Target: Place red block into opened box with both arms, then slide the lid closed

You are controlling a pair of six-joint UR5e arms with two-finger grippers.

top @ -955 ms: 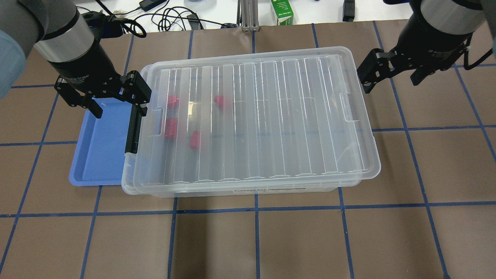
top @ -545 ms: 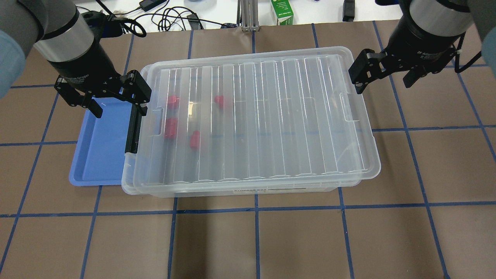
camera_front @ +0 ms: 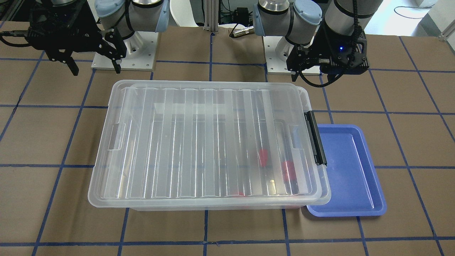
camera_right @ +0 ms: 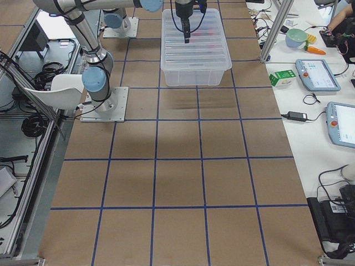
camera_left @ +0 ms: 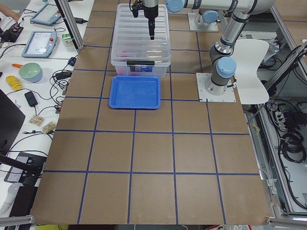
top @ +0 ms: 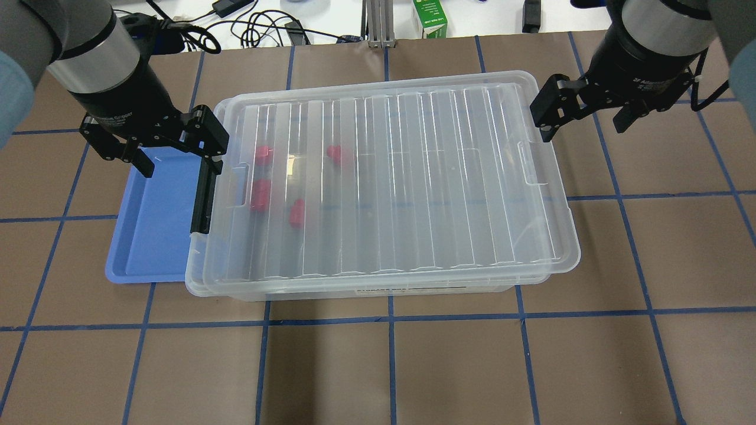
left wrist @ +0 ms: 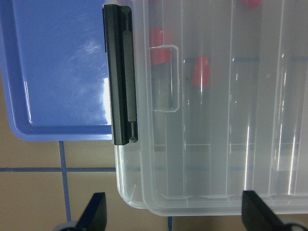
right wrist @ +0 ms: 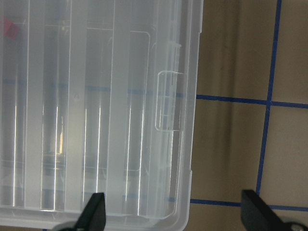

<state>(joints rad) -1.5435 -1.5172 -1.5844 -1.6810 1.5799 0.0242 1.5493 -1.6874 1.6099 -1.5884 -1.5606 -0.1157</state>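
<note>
The clear box (top: 378, 292) stands mid-table, its black clip handle (top: 204, 195) at the left end. The ribbed lid (top: 425, 177) lies flat over it, shifted slightly to the right, so the box's left rim shows. Several red pieces show through the lid near the handle end. One is the red block (top: 296, 212) (left wrist: 201, 70), which has a narrower end. My left gripper (top: 180, 162) (camera_front: 327, 69) (left wrist: 175, 214) hangs open and empty above the handle end. My right gripper (top: 582, 121) (camera_front: 95, 67) (right wrist: 175, 214) hangs open just off the lid's far right corner, holding nothing.
A shallow blue tray (top: 147, 236) sits against the box's handle end, under my left gripper. Past the table's far edge are cables (top: 260, 26), a metal post (top: 378, 23) and a green carton (top: 429, 18). Brown table with blue tape lines lies in front of the box.
My right gripper has moved slightly left, closer to the lid's far right corner. The left gripper has barely shifted. The lid and box have not moved.
</note>
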